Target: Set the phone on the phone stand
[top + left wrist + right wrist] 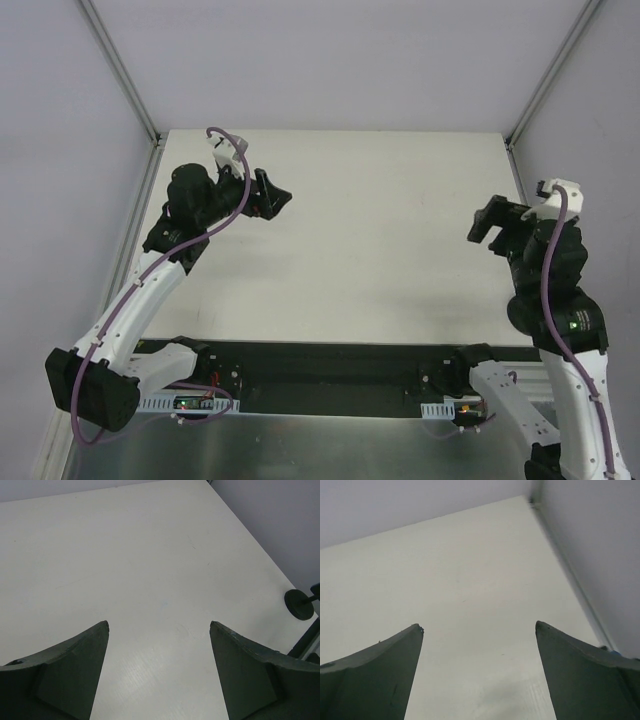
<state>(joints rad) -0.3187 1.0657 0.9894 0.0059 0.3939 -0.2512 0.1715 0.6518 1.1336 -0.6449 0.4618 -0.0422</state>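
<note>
The phone stand (pixel 299 604) shows only in the left wrist view, at the far right edge: a black round disc base with a short post, near the table's right side. I cannot make it out in the top view. The phone is not in view in any frame. My left gripper (pixel 272 195) hangs over the table's far left part, open and empty, with only bare tabletop between its fingers (pixel 160 625). My right gripper (pixel 486 226) hangs over the table's right part, open and empty, also over bare tabletop (pixel 480 626).
The white table (pixel 370 260) is enclosed by pale walls with aluminium frame posts (pixel 120 70) at the far corners. A black strip (pixel 330 365) with the arm bases runs along the near edge. The right wall (pixel 590 545) stands close to my right gripper.
</note>
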